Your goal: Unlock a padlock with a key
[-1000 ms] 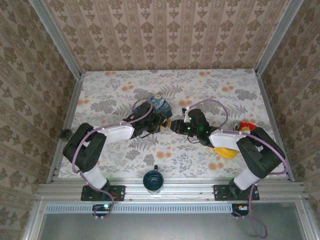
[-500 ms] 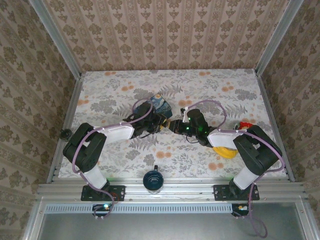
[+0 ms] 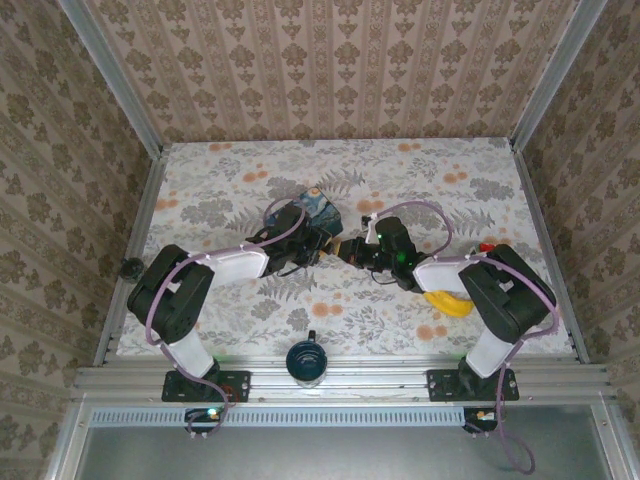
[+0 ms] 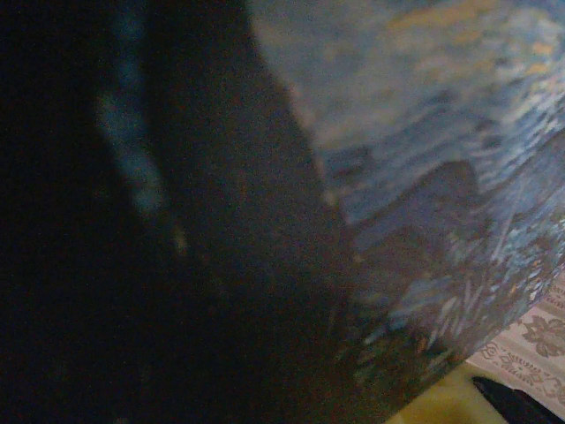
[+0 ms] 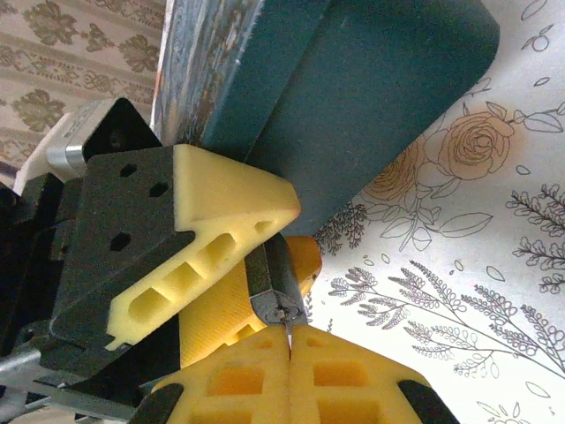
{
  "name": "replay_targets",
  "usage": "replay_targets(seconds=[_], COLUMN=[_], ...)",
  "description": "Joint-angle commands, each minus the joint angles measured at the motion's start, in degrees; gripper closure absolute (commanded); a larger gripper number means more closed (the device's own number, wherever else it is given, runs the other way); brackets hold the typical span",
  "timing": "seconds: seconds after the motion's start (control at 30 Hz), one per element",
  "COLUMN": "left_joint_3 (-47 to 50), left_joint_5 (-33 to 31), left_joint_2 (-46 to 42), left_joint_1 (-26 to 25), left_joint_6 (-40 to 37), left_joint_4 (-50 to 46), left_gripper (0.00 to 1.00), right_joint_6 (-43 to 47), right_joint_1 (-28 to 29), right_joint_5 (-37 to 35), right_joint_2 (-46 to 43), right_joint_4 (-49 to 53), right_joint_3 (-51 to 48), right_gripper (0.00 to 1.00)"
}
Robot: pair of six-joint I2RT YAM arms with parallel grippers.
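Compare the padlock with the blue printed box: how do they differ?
The padlock is tiny; the blue box dwarfs it. The padlock is plain dark grey with a metal glint; the box carries a swirly painted print. The padlock is pinched between the left gripper's yellow fingers; the box sits on the table. Both are blocky and flat-sided.

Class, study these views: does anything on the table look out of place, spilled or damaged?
Nothing looks spilled or broken. The mug stands at the table's very near edge, between the arm bases, where a knock might tip it off.
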State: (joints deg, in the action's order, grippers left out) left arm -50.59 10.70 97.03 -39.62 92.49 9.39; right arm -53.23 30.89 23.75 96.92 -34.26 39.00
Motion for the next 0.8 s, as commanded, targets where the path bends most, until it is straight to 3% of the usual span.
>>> replay_targets(seconds=[0.0,0.13,0.4,0.57,0.77], left_joint_3=[0.67,0.34,0.05,-0.21,-0.17], left_joint_5=[8.39,9.04,9.52,9.59,9.65], left_joint_2=[1.58,1.75,1.93,1.93,2.19], left_joint_1=[-1.34,-1.52,-1.78,-1.76,-1.71], left_joint_6=[3.32,3.14,3.24,3.31,3.41], left_joint_4=[-1.92,-1.79,-1.39,-1.26,-0.69], left_gripper=[0.97,0.97,0.97,0.97,0.98], right_joint_6=[-6.81,-7.90,-1.31,-0.90,-1.81], right_joint_1=[0.22,0.22,0.22,0.17,0.22], right_joint_5=[6.18,8.35,4.71,3.72,3.37], right_joint_2=[2.74,3.85,0.56,0.93,1.34], right_joint_4=[-10.11,-11.80,0.03,1.74,1.48], right_joint_3=[2.15,3.25,4.65,5.49,5.56], right_gripper=[1.00,1.00,0.90,0.90,0.97])
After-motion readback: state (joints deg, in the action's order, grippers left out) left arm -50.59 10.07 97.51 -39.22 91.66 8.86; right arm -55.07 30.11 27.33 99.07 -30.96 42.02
